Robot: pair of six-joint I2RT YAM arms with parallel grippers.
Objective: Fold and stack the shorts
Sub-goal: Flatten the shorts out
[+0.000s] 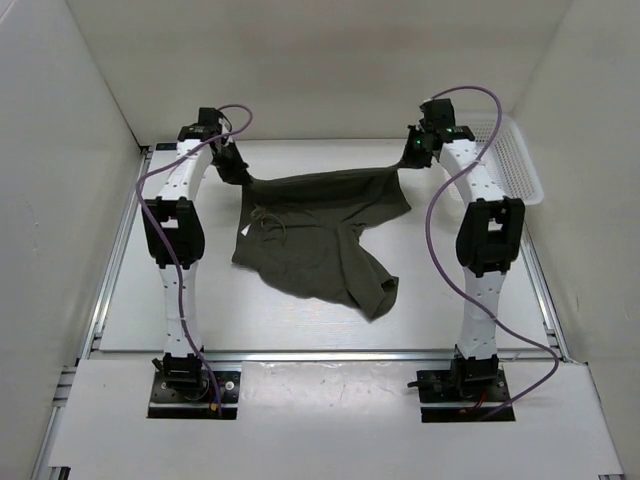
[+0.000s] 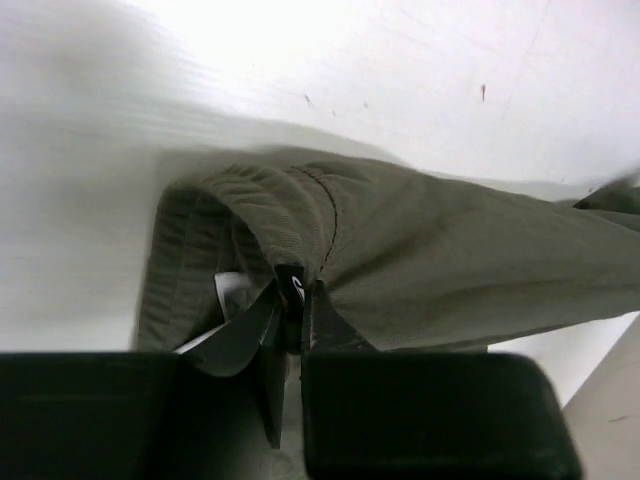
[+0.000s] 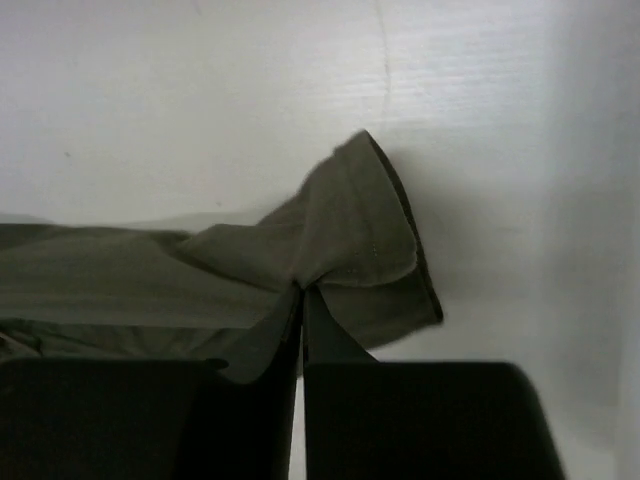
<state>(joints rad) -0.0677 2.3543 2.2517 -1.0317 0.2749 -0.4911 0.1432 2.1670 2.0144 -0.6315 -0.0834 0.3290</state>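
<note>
Two corners of the shorts (image 1: 320, 235) are clamped in left claw (image 1: 232, 160) and right claw (image 1: 412, 152); cloth is best held taut and level while laid on the desk (image 1: 200, 310).

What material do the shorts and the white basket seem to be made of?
The shorts: soft matte woven cloth, probably cotton; it drapes, wrinkles, and shows stitched seams. The basket: likely rigid white plastic mesh; its grid walls hold shape.

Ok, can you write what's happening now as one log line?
left jaws: shut on shorts | right jaws: shut on shorts | shorts: stretched between them, unfolded | basket: far right
</note>
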